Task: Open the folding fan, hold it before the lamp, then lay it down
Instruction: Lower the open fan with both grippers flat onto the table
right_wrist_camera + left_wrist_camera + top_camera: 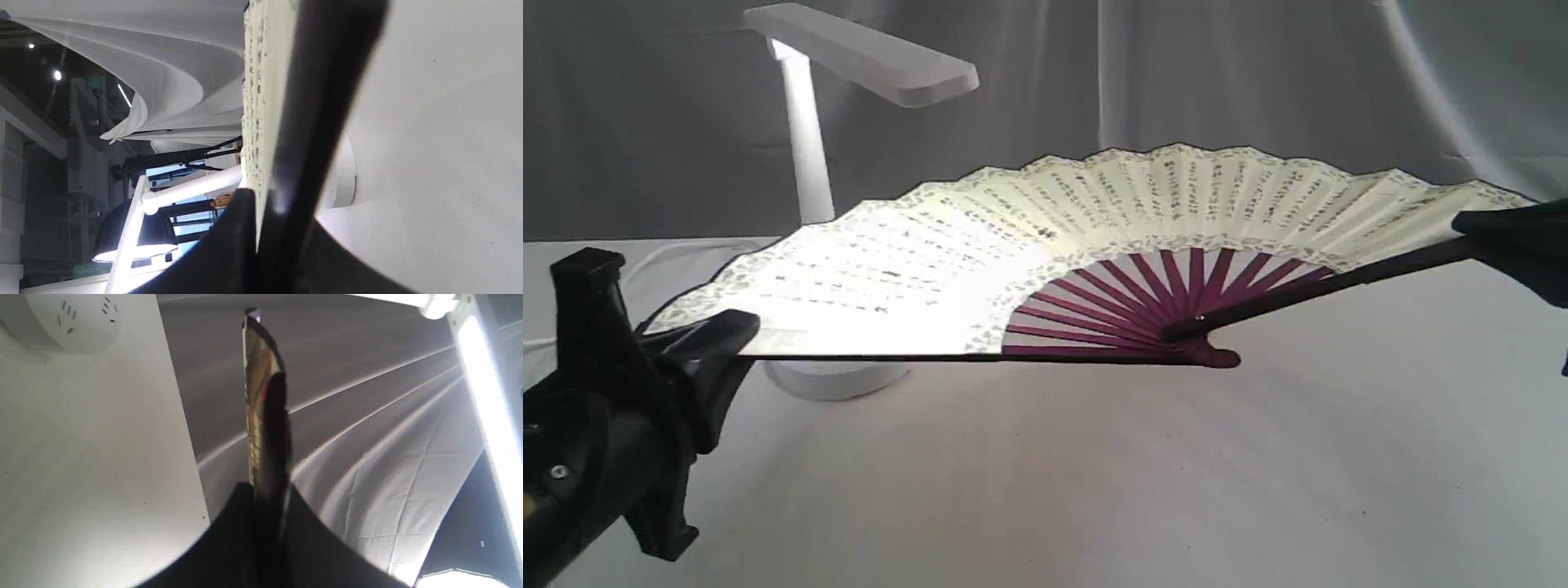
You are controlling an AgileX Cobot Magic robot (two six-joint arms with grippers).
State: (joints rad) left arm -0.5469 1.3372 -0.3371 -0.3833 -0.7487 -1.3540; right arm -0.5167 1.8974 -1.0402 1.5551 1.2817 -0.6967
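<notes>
- White-draped table [1094, 490] fills the foreground.
- Nearest, the left gripper [737, 347] is clamped on one dark guard of the folding fan [1094, 204].
- Fan fully spread, held above the table between both arms.
- Right gripper [1474, 241] pinches the other guard.
- Behind the fan's left half is the lamp [805, 139], lit, then a grey curtain [1258, 73].

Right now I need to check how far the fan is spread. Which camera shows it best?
The exterior view: the fan appears nearly whole, spread wide before the lamp. The left wrist view shows it only edge-on; the right wrist view shows one dark outer stick and a strip of paper.
</notes>
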